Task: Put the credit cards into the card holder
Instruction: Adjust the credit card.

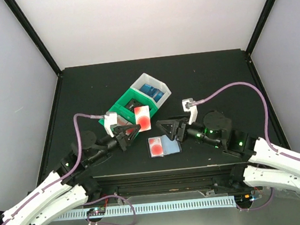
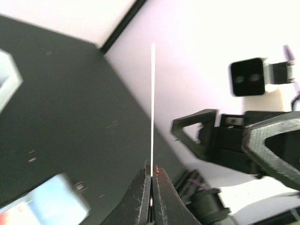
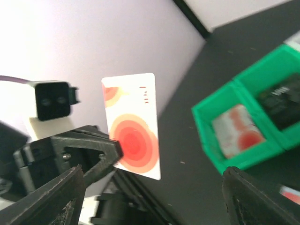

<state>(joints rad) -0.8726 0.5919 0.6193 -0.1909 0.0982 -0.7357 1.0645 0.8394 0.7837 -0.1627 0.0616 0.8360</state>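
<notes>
The left gripper [image 2: 151,174] is pinched tight on the lower edge of a thin red-and-white rectangular plastic card [image 3: 133,126], which stands up out of its fingertips. In its own wrist view the card shows edge-on, as a fine white line rising straight from the closed fingers. The right gripper [image 1: 164,131] faces it from just across, its two black fingers [image 3: 47,201] spread wide with nothing between them. The held card's printed face, with red concentric circles, is turned toward that gripper. The small folding card holder, black outside and pale blue-grey inside [image 1: 172,146], lies open and flat on the black table [image 1: 216,78], below and between the two sets of fingertips and nearer the right gripper. A second red-and-white card [image 1: 155,145] lies on the half toward the left gripper; whether it sits in a slot cannot be told. Beyond the left gripper's tips sit the joined green plastic bin [image 1: 118,103] and white plastic bin [image 1: 147,79]. The green compartments hold a third red-and-white card [image 3: 236,131] and what looks like a black card [image 3: 281,101]. The white bin holds blue cards [image 1: 155,92].
</notes>
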